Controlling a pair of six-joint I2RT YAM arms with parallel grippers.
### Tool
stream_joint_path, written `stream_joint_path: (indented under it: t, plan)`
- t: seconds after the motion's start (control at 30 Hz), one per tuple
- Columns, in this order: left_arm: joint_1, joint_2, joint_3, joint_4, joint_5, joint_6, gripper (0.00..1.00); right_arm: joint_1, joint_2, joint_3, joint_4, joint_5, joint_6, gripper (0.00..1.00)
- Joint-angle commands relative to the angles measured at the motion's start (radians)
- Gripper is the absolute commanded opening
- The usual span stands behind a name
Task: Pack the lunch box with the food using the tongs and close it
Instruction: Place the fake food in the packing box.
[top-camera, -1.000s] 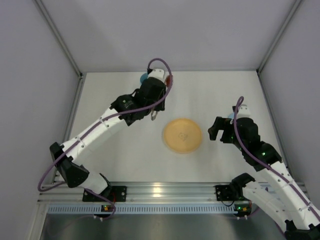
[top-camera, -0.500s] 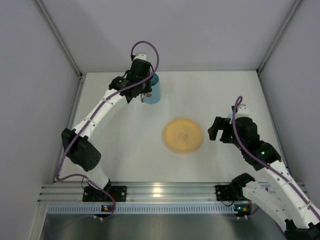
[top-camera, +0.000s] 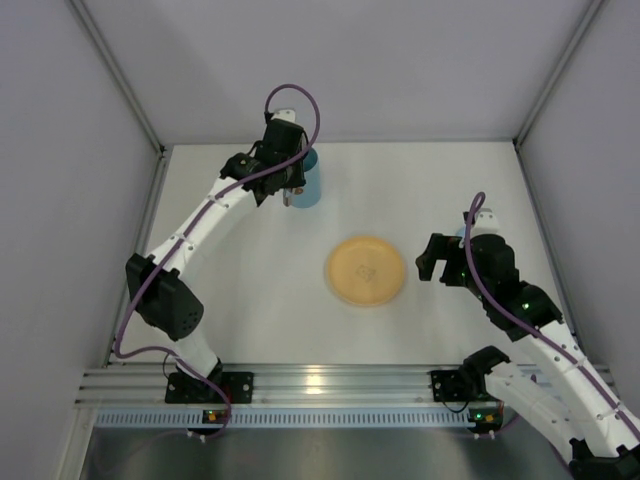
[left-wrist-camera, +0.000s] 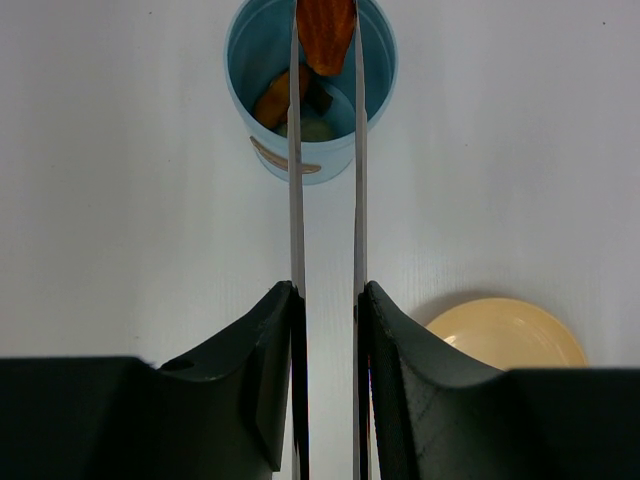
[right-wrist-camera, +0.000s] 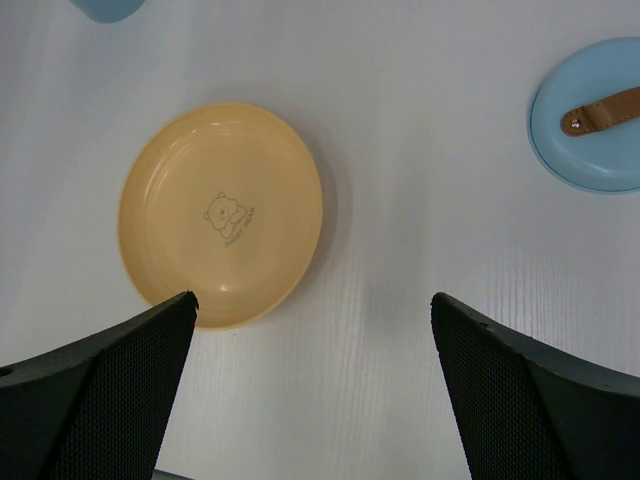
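My left gripper (left-wrist-camera: 328, 295) is shut on the two slim metal arms of the tongs (left-wrist-camera: 297, 200). The tongs' tips pinch a reddish-brown piece of food (left-wrist-camera: 325, 35) just above the open mouth of the light blue lunch box (left-wrist-camera: 300, 160). More food (left-wrist-camera: 275, 98) lies inside the tub. From above, the left gripper (top-camera: 290, 185) hangs over the lunch box (top-camera: 310, 188) at the back of the table. My right gripper (right-wrist-camera: 313, 300) stands open and empty over the table, right of the plate, also seen in the top view (top-camera: 432, 262).
A yellow-orange plate (top-camera: 365, 270) with a bear print lies bare mid-table, also seen in the right wrist view (right-wrist-camera: 220, 215). A light blue lid with a brown strap (right-wrist-camera: 592, 115) lies flat to the right. Grey walls enclose the table on three sides.
One second ago the left arm was nearer the plate; it swung back and left with the tongs to over the lunch box, then held still. The right arm has not moved.
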Motion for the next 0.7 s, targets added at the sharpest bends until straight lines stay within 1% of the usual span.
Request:
stream_joint_path:
  t: [0.0,0.67]
  plan:
    - [0.007,-0.021,-0.001,0.044,-0.002,0.011,0.36,0.017,-0.011,0.051,-0.023,0.017,-0.011,0.99]
    - [0.007,-0.028,-0.039,0.050,0.011,0.013,0.37,0.017,-0.011,0.044,-0.022,0.017,-0.011,0.99]
